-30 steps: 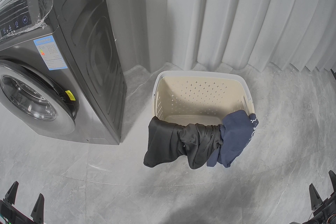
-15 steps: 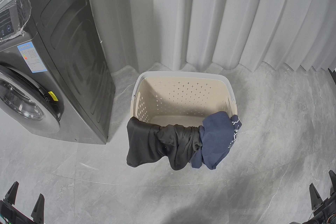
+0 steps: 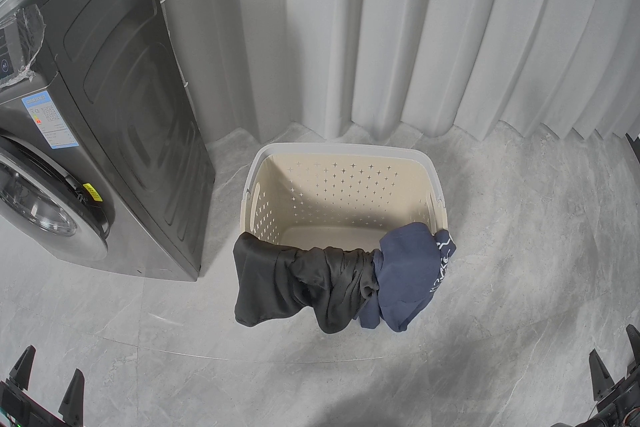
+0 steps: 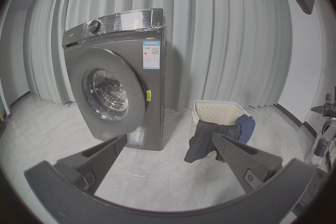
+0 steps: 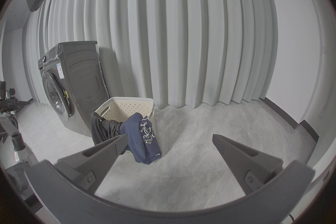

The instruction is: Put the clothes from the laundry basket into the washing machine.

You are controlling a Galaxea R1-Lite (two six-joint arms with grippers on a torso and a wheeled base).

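While my left tool (image 4: 168, 138) and right tool (image 5: 168, 138) hang spread and empty, I'd pinch the black garment (image 3: 293, 278) draped over the laundry basket (image 3: 333, 148).

**The Room Around Me**

Pale pleated curtains (image 3: 413, 15) hung from ceiling to floor along the wall ahead of me. Their folds met a glossy grey marble-look floor (image 3: 533, 261) crossed by thin seams. To my right the curtains ended at a plain white wall (image 5: 297, 60) with a dark baseboard (image 5: 287, 114). The light was soft and even, leaving only faint shadows.
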